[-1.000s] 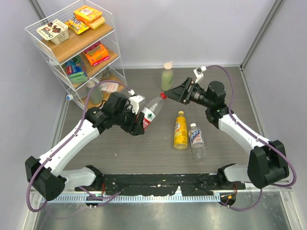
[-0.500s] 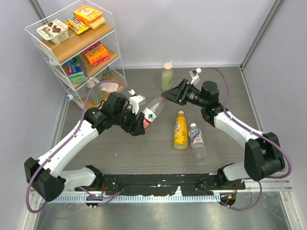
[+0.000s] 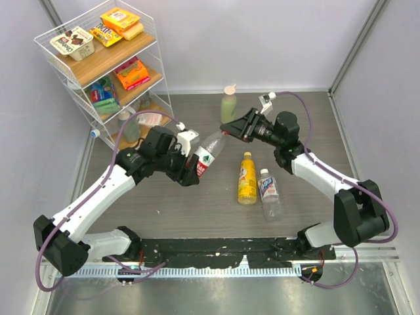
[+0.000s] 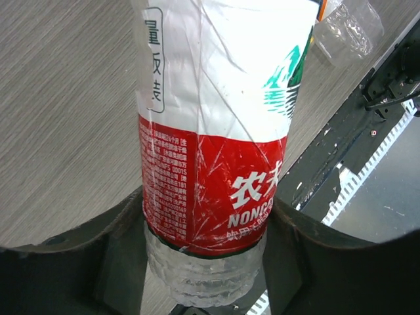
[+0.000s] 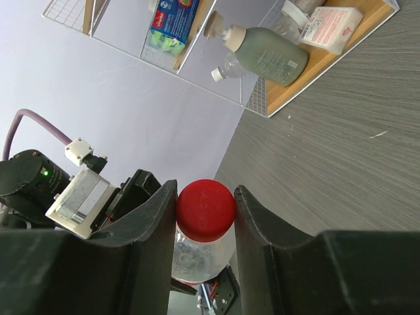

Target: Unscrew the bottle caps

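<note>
Above the surface (image 3: 197,216) – bottle: your left gripper (image 4: 203,243) is clamped round the water bottle (image 4: 210,151), holding it tilted in the air.
Red cap (image 5: 205,209): on the bottle's raised end.
Right gripper (image 5: 205,197): wide apart a second ago, now pinched onto the red cap.
Meaning: the grip looks made – twisting comes next.

Water bottle (image 3: 207,154) slants over the table (image 3: 164,203), base in the left gripper (image 3: 190,167), cap (image 5: 205,209) between the right gripper (image 3: 226,128) fingers. Nearer the arm bases, two bottles lie side by side (juice bottle (image 3: 247,177) left, smaller bottle (image 3: 268,191) right). Pump bottle (image 3: 228,106) stands behind; shelf rack (image 3: 98,65) far left.
</note>
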Controlling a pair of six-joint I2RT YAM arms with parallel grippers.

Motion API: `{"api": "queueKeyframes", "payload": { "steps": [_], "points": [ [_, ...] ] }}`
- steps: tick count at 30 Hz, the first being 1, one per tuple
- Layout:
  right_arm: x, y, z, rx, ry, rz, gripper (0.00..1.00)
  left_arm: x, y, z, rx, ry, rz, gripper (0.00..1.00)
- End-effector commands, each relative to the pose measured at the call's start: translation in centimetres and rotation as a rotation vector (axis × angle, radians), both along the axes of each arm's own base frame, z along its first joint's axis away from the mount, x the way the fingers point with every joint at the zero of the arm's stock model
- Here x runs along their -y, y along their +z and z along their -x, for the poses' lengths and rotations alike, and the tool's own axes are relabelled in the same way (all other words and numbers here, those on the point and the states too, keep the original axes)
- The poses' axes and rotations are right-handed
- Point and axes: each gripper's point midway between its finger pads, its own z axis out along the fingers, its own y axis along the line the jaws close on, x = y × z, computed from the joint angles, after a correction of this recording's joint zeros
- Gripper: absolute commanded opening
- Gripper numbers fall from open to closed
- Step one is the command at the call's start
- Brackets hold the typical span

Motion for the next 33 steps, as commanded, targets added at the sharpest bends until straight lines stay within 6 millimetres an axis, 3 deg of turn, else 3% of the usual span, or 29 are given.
{"api": "queueKeyframes", "payload": {
  "steps": [1,3,7,8,9,16,22,27,29,33],
  "points": [
    [0.4,2.2,0.9,0.125,-0.013,0.002,0.02,0.9,1.2,-0.5,0.056,-0.019,0.055,0.66],
    [0.6,2.4,1.2,0.142,-0.019,0.007,0.02,1.3,1.9,-1.0,0.07,-0.011,0.079,0.76],
    [0.9,2.3,1.7,0.152,-0.03,0.019,0.02,3.1,3.9,-1.5,0.078,-0.024,0.173,0.86],
    [0.9,2.3,1.9,0.153,-0.028,0.019,0.02,3.5,4.4,-1.7,0.087,-0.022,0.2,0.97],
    [1.0,2.5,2.0,0.162,-0.028,0.015,0.02,4.0,4.8,-1.9,0.088,-0.024,0.222,0.99],
    [1.5,2.5,2.7,0.166,-0.043,0.027,0.02,7.0,5.7,-3.8,0.057,-0.031,0.335,0.98],
    [2.1,3.0,2.9,0.182,-0.081,0.023,0.02,7.8,4.7,-4.5,0.022,-0.038,0.328,0.88],
    [2.5,3.3,2.7,0.192,-0.109,0.026,0.02,8.2,5.2,-3.9,0.02,-0.073,0.359,0.57],
    [2.3,3.2,2.8,0.194,-0.099,0.023,0.02,8.2,5.5,-3.8,0.022,-0.081,0.368,0.54],
    [2.1,4.0,3.6,0.236,-0.064,-0.011,0.02,8.3,5.9,-3.0,0.006,-0.111,0.383,0.36]
  ]
}}
